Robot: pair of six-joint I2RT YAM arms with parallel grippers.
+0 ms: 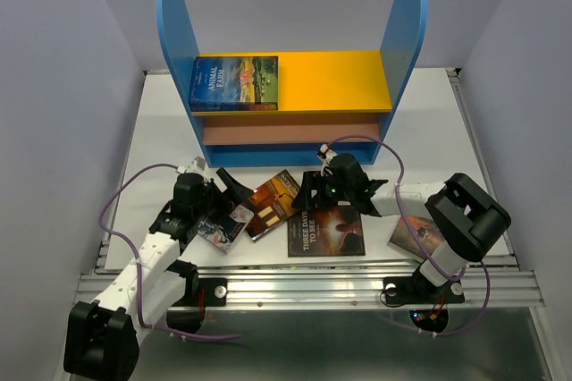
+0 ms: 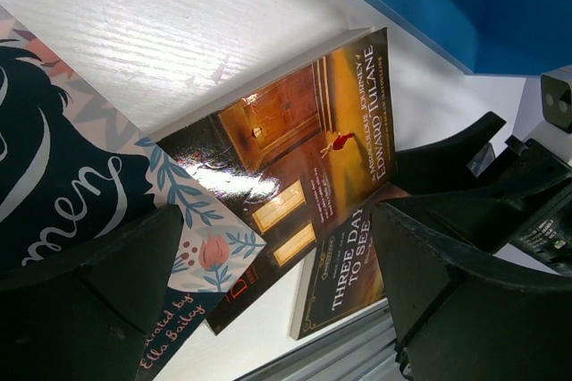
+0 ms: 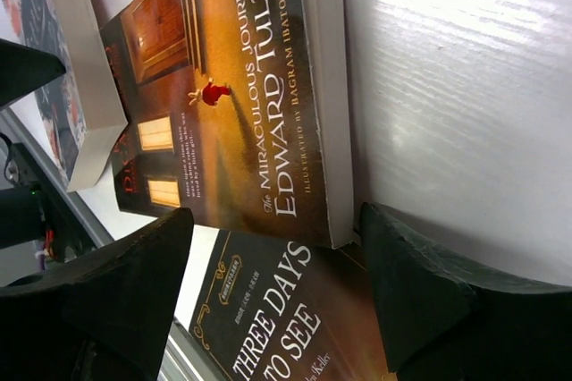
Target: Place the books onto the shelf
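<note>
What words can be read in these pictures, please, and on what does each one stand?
"ANIMAL FARM": blue book on the shelf.
"THE MIRACULOUS JOURNEY OF EDWARD TULANE": brown book.
"ILLUSTRATED BY BAGRAM IBATOULLIN", cut off: same book.
"THREE DAYS TO SEE": dark book.
"Ella Bailey": flowered book.
Smaller print on the covers is too small to read.

Five books (image 1: 235, 83), one blue-and-yellow shelf (image 1: 340, 81), and two robot arms (image 1: 147, 265).
</note>
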